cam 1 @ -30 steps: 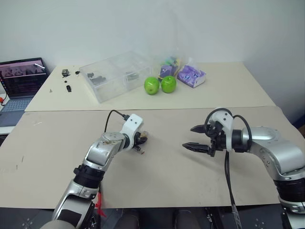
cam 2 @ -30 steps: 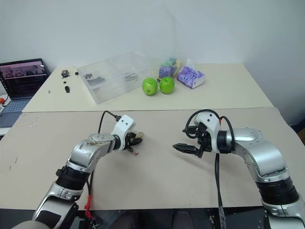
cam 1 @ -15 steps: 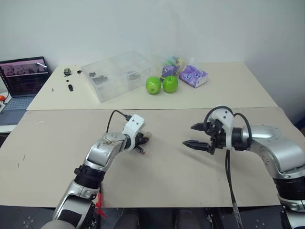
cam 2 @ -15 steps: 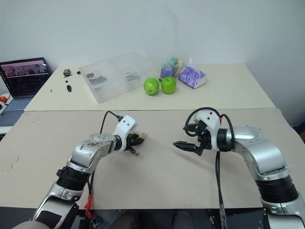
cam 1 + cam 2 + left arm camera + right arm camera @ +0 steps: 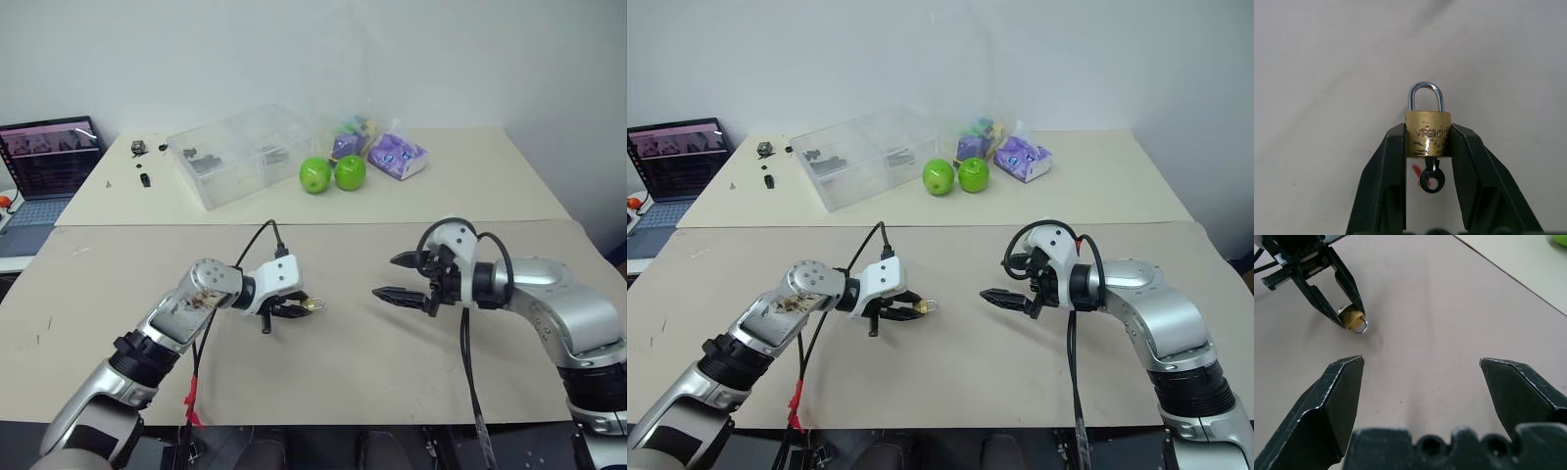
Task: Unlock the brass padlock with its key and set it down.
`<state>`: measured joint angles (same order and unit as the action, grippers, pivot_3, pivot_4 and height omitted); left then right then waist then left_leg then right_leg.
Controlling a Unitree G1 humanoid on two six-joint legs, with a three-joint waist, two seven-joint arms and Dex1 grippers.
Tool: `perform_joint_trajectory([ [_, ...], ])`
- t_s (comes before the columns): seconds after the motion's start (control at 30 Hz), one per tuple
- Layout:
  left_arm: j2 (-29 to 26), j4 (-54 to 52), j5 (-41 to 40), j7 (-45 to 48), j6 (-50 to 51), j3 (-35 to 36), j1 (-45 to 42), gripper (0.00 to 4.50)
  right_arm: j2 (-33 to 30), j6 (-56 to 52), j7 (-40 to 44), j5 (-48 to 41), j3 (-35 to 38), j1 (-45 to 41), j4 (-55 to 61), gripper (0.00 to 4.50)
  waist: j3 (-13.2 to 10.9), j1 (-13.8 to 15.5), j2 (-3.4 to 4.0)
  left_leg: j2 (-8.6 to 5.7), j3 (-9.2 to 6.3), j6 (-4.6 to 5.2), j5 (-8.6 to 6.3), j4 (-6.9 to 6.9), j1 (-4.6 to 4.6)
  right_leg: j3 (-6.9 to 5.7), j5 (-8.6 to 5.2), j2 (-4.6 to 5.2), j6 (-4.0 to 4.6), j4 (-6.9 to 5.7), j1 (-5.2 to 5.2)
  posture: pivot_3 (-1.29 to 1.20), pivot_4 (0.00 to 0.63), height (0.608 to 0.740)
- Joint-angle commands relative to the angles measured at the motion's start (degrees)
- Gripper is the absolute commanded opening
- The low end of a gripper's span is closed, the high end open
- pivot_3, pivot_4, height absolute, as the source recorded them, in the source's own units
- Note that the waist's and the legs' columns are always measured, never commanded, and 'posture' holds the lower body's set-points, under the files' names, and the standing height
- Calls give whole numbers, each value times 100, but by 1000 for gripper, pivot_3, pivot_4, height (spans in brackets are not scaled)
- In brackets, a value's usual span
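Above table, left hand (image 5: pixel 294 309) rolled, gripping brass padlock (image 5: pixel 1427 133); right hand (image 5: pixel 398 278) open.

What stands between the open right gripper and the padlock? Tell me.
Nothing visible. The left gripper holds the padlock above the table, shackle toward the right gripper; only bare tabletop lies between them. A small key sits in the padlock.

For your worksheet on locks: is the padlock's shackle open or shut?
Shut. On the padlock, held in the left gripper, both shackle legs enter the body; the key is in.
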<state>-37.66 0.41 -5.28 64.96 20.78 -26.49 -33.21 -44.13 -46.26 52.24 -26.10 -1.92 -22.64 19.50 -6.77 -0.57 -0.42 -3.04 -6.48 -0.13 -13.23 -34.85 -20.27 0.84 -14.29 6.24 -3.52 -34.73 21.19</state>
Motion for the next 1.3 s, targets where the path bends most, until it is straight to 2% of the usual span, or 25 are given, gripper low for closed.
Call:
perform_joint_trajectory([
  [0.03,26,263,176,350,-541,-74,-176,803,-15,40,-55,-99,129,35,236,4500,0,-6,0,0,1,6,-3,-2,0,1,0,0,0,1,0,0,150,740],
  [0.23,-11,306,339,714,-804,-204,-41,803,-41,25,-78,-116,165,81,278,4500,0,-27,0,1,2,20,-11,-3,1,0,-1,-1,-1,-1,1,0,150,740],
  [0.3,11,368,362,776,-758,-182,-52,1802,-43,18,-83,-117,167,85,286,4500,0,-29,0,2,2,20,-11,-4,3,1,-1,-2,-1,-6,1,0,150,740],
  [0.33,4,396,363,835,-720,-177,-65,2005,-43,14,-83,-119,165,85,290,4500,0,-28,0,2,2,20,-11,-5,3,0,-1,-2,-2,-8,1,0,150,740],
  [0.4,4,440,386,872,-654,-147,-95,2778,-43,12,-76,-124,159,85,294,4500,0,-25,0,2,2,21,-11,-7,5,0,-1,-2,-2,-14,0,0,150,740],
  [0.47,31,460,377,846,-612,-71,-119,3297,-45,-1,-62,-134,149,79,290,4500,0,-25,0,2,1,21,-11,-7,6,0,-2,-2,-3,-15,0,0,150,740],
  [0.57,95,351,193,799,-373,148,-155,4465,-63,-33,-32,-156,140,71,289,4500,0,-28,0,3,1,22,-11,-7,6,0,-2,-3,-3,-15,0,0,150,740],
  [0.7,97,-18,-506,924,450,734,-333,4488,-149,-41,102,-180,116,77,288,4500,-1,-27,-1,3,1,23,-12,-9,4,-1,-2,-3,-4,-14,1,0,150,740],
  [0.8,-144,-114,-1047,1073,1166,1274,-571,4488,-370,18,403,-204,27,191,302,4500,-2,-29,-1,4,1,24,-12,-11,4,-2,-3,-4,-5,-17,1,0,150,740],
  [0.93,-833,-94,-1077,1466,733,1579,-227,4488,-574,251,808,-205,-108,336,311,4500,2,-84,4,11,2,28,-14,-6,13,-3,-6,-9,-10,-17,0,0,150,740],
  [1.03,-1235,338,-514,1422,-274,1442,125,4488,-345,179,884,-372,-263,178,331,4500,0,-177,6,25,8,33,-17,0,19,-2,-6,-19,-9,-18,2,0,150,740],
  [1.1,-1329,545,-288,1312,-704,1438,261,4488,-160,283,911,-288,-532,44,332,4500,-2,-181,4,33,8,33,-17,-1,18,-2,-5,-27,-6,-18,3,0,150,740],
  [1.3,-1388,559,10,977,-1007,1583,417,4488,557,464,782,142,-1338,-445,-252,4500,-5,-84,0,61,8,31,-18,-4,14,0,3,-59,6,-15,6,0,150,740],
])
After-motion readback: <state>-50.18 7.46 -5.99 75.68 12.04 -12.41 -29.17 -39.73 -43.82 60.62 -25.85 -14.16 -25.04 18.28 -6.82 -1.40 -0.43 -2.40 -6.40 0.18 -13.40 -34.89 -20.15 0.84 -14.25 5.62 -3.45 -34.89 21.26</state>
